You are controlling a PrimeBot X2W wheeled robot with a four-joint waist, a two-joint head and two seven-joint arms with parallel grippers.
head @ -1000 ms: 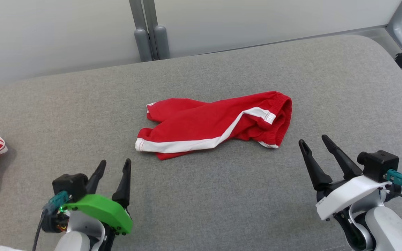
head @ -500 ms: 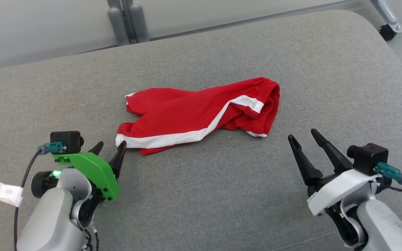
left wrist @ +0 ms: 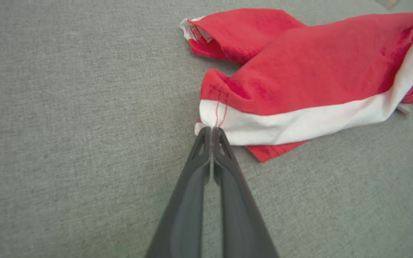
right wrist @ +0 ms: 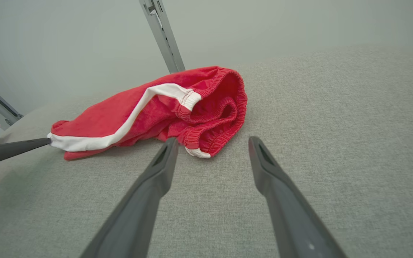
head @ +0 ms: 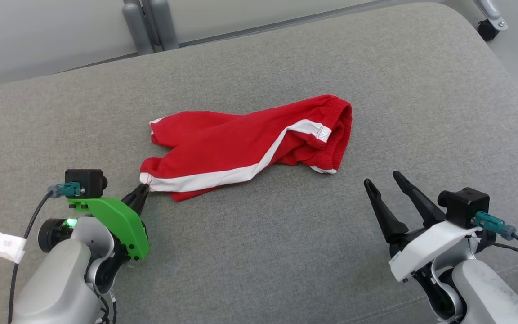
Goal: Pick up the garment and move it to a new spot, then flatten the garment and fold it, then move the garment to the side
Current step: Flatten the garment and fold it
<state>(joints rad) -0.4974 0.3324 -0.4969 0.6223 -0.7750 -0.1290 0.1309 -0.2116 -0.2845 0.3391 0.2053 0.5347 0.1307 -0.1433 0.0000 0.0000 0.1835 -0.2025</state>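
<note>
Left jaws, spread a second ago, now pinch the shorts (head: 241, 148). These lie crumpled mid-way across the grey pad (head: 263, 261). Right jaws stay spread near the waistband (head: 341, 128). The left pair grips the white hem corner (left wrist: 210, 122), so lifting can likely begin.

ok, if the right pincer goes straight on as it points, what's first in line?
Most likely the gathered waistband of the red fabric shorts with a white stripe, just ahead of the open right pincer; depth is unclear, so it may only graze it.
</note>
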